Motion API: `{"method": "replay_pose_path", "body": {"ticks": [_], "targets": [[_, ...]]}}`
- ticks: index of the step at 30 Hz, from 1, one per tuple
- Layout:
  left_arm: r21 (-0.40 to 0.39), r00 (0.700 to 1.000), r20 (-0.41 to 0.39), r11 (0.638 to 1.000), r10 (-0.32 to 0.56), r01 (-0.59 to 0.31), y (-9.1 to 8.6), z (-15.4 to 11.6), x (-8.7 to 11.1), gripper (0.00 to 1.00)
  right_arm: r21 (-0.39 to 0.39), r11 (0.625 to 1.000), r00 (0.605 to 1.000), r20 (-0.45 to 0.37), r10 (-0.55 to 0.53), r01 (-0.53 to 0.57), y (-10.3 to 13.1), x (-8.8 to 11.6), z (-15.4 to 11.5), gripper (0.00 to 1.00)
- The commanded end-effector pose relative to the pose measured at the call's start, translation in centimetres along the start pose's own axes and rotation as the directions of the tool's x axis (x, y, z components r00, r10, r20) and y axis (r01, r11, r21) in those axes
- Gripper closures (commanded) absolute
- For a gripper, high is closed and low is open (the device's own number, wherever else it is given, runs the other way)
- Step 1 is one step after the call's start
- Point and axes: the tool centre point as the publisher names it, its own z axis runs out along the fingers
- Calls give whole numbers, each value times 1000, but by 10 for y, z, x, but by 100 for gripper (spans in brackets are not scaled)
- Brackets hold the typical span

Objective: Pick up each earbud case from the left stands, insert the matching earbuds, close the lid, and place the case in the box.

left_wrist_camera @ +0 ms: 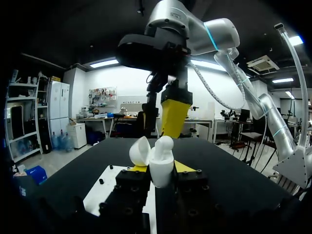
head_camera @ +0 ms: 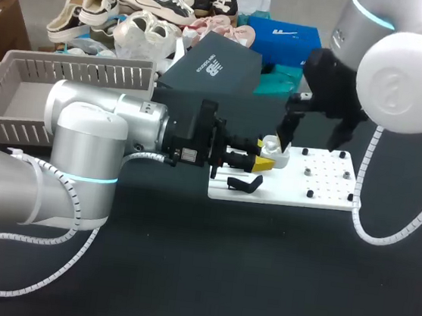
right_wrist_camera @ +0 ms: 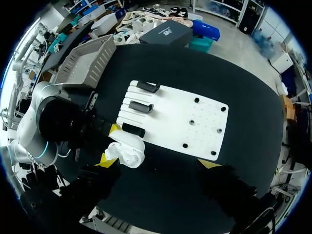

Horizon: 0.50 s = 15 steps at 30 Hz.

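Observation:
A white earbud case [head_camera: 272, 144] with its lid open sits between the yellow tips of my left gripper [head_camera: 266, 160], which is shut on it at the left end of the white board [head_camera: 321, 193]. In the left wrist view the case [left_wrist_camera: 162, 170] stands upright in the gripper [left_wrist_camera: 161, 181], its lid [left_wrist_camera: 140, 151] tipped back and an earbud [left_wrist_camera: 165, 144] sticking out of it. My right gripper [head_camera: 312, 143] hangs open just above the case. From the right wrist the case [right_wrist_camera: 127, 151] lies below the wide-open right gripper [right_wrist_camera: 158, 173]. Black stands [right_wrist_camera: 140, 106] line the board's left edge.
A grey slatted basket [head_camera: 50, 94] stands at the back left. Behind the board lie a dark box [head_camera: 206, 66], blue boxes [head_camera: 286, 37] and a pile of shoes [head_camera: 136, 8]. Small black pegs [head_camera: 310, 193] dot the board's right half.

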Motion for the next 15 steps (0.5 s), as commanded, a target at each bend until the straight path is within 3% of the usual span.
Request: {"method": "replay_pose_path", "body": {"ticks": [1,15], "targets": [[0,1000,0,1000,1,-1,0,0,0,100,5,1000,1000,0,3,-3,1,-2,2,0],[0,1000,0,1000,1,-1,0,0,0,100,-2,1000,1000,-2,-8,8,7,-4,3,0]]}}
